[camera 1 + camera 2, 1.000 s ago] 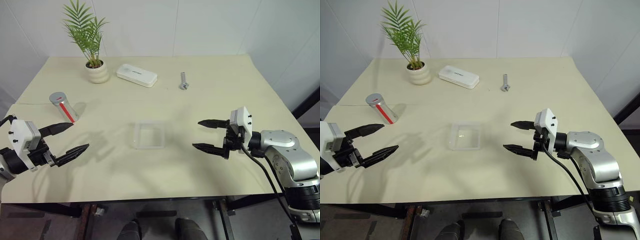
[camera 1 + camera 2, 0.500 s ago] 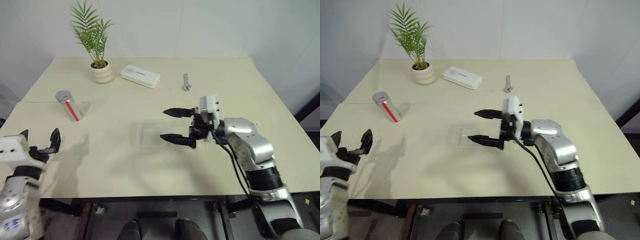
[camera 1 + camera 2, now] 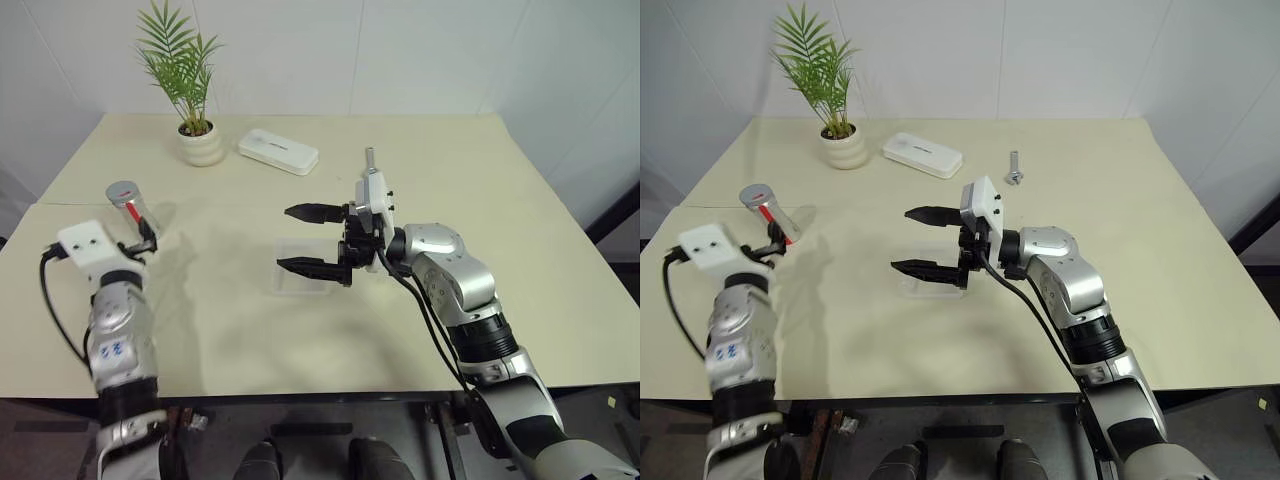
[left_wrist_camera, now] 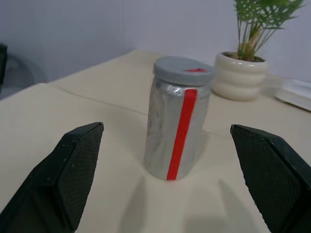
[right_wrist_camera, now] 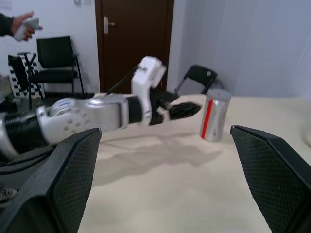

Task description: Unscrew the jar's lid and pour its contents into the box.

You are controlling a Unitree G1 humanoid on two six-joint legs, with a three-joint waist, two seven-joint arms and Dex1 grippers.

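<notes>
Standing upright at the left of the frame, the jar (image 3: 130, 207) wore its lid (image 4: 184, 70), just beyond the left gripper (image 4: 170, 184), fingers spread. At frame centre, the right gripper (image 3: 312, 240) hovered spread over the box (image 3: 297, 279).

No readable text, brand, number or sign anywhere. Jar (image 4: 178, 119): plain red stripe on side, no lettering. Lid (image 4: 183, 70): red mark on top, not legible as character. White case (image 3: 277, 151) beside plant pot (image 3: 199, 144): faint dark mark on top, too small to read.
</notes>
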